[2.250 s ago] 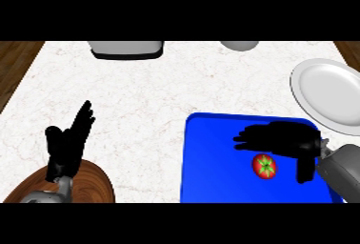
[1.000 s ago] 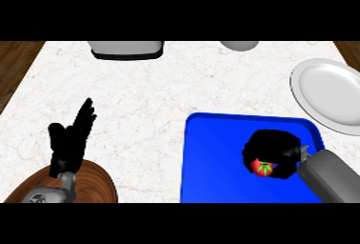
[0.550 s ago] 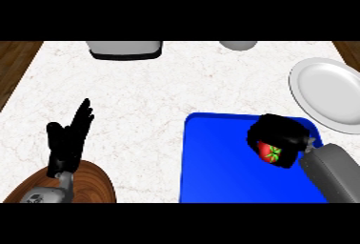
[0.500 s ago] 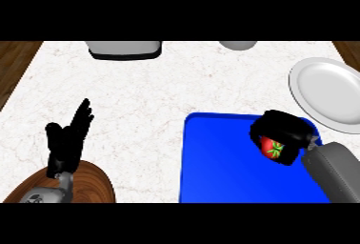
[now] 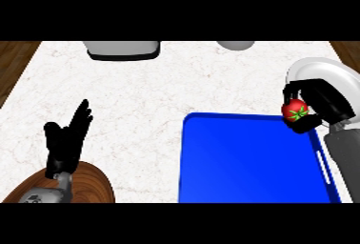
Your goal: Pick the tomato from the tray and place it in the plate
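Observation:
A red tomato [image 5: 295, 110] with a green stem is held in my right hand [image 5: 321, 102], whose fingers curl round it. The hand hovers over the far right corner of the blue tray [image 5: 246, 162], just at the near left rim of the white plate [image 5: 325, 74]. The tomato is lifted off the tray. My left hand [image 5: 67, 140] rests open at the lower left, fingers pointing up, far from the tray.
A grey container [image 5: 121, 49] and a grey bowl [image 5: 235, 45] stand at the counter's far edge. A round wooden board [image 5: 81, 186] lies at the lower left under my left forearm. Marble counter lies between the left hand and the tray.
My right hand closed on the tomato on the tray, lifted it and carried it up and to the right, to the plate's rim. The left hand has stayed still.

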`<state>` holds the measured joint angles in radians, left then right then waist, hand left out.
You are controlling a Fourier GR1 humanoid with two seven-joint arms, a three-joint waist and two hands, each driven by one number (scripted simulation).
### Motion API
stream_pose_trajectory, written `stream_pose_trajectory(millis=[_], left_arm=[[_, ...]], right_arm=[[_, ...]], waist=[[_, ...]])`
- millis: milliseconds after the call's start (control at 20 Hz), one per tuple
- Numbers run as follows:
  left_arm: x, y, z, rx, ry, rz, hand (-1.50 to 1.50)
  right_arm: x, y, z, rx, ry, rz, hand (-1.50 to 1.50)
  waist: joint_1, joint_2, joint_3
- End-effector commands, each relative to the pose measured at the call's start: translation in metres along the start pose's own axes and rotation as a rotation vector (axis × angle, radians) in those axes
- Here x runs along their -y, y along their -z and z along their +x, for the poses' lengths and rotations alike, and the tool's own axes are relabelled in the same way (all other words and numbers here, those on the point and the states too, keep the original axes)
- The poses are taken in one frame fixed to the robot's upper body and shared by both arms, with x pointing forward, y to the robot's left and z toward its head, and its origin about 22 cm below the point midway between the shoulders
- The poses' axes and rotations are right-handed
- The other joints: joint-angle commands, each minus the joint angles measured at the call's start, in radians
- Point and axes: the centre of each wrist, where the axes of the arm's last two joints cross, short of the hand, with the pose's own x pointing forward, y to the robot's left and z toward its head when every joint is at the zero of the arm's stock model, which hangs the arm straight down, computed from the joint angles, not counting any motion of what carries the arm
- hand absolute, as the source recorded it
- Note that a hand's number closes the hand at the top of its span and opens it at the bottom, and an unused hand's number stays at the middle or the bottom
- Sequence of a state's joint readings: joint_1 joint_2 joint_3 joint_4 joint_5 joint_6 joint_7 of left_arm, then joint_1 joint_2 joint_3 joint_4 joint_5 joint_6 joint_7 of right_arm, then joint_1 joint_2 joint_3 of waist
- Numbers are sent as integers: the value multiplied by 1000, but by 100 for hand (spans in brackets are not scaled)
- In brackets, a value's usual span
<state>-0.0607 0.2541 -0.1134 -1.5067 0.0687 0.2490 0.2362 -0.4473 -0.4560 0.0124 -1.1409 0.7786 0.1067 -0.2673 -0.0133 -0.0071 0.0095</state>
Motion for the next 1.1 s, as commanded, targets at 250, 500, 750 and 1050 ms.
stream_pose_trajectory(millis=[250,500,750,1050], left_arm=[[11,-6,-6,-34,3,-7,0],[0,-4,-8,-57,13,-7,0],[10,-12,-24,-53,12,-35,0],[8,1,-15,-30,13,-42,0]], right_arm=[[67,-14,-8,-186,25,-422,150],[74,-16,-33,-307,82,-429,150],[89,-13,-72,-383,73,-447,150],[94,0,-93,-436,64,-405,150]], waist=[[10,4,-9],[19,8,-9],[34,13,-9],[43,17,-8]])
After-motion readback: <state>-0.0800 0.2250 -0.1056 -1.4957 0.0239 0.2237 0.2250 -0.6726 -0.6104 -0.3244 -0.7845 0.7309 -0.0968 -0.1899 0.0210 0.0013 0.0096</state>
